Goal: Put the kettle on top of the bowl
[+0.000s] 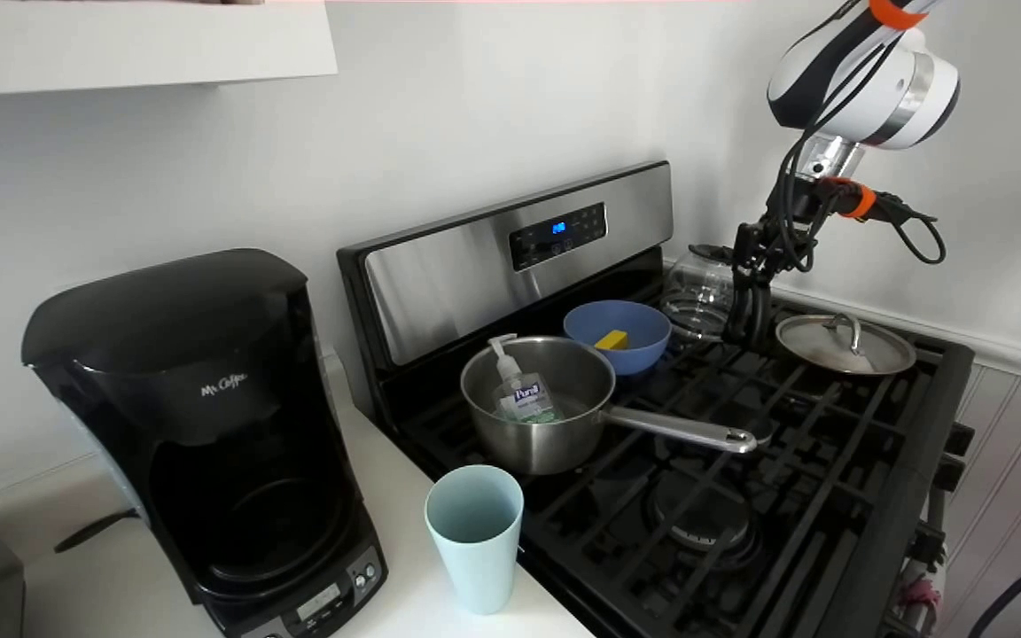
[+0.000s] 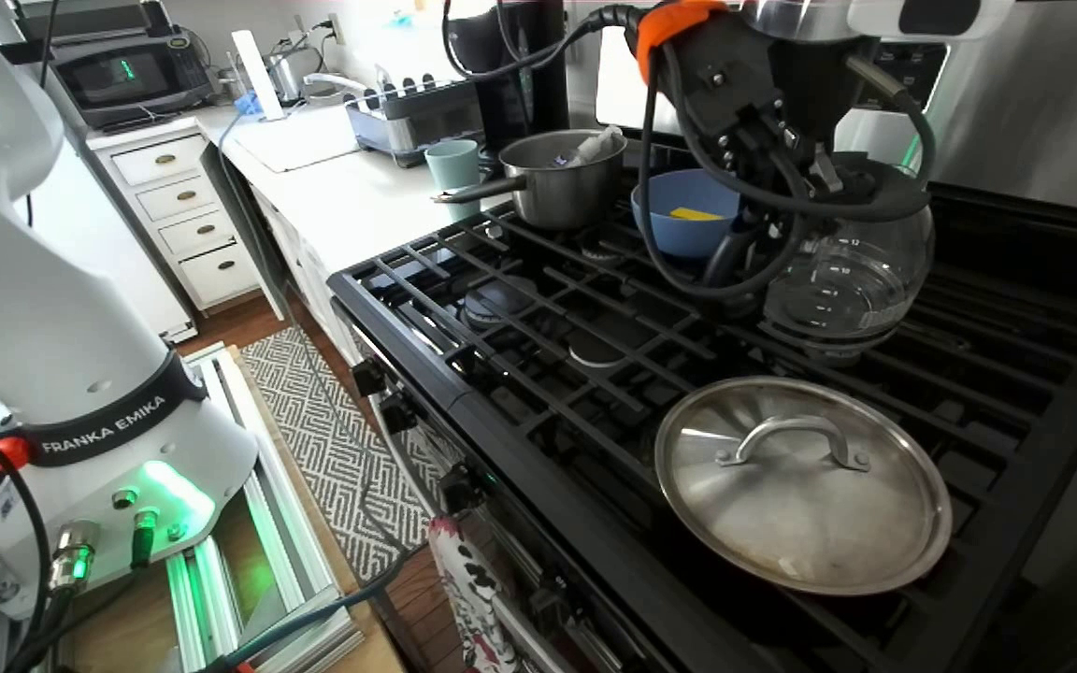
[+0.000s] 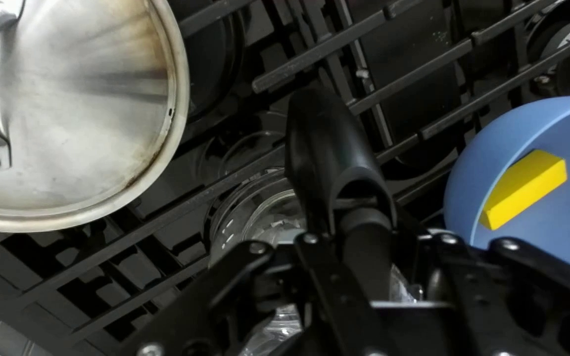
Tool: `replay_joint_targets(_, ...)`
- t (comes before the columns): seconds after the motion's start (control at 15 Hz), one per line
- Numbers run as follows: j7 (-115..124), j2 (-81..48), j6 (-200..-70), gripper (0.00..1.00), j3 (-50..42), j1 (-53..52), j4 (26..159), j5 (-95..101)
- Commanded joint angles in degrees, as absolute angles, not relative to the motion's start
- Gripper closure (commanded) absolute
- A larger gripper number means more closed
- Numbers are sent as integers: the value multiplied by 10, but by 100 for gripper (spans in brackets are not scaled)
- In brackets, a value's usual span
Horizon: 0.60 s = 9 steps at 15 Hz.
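Wrist view and both exterior views put the gripper (image 3: 371, 242) at the glass kettle (image 2: 847, 285), which is upright over the back of the stove (image 2: 538, 495) (whether its base touches down there is hard to tell), near the blue bowl (image 1: 639, 359). The kettle's dark handle (image 3: 322, 143) runs between the fingers (image 3: 329, 277), but black lies on black there, and I cannot tell whether they clamp it or stand apart. I judge the grasp to be the step in hand, the placing not yet done. The next move calls for a sure hold, a straight lift until the base clears the bowl's rim, a short sideways carry, then a level lowering. A yellow block (image 3: 527, 190) lies inside the bowl, so the rim should probably take the base.
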<state>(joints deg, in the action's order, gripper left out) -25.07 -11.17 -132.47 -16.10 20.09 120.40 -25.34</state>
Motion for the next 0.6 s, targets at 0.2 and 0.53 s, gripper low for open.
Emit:
replay_joint_targets(0.2, -206, -75, -1334, 91, -156, 191, 1217, -165)
replay_joint_targets(0.53, -187, -17, -1361, 91, -148, 170, 1246, -100)
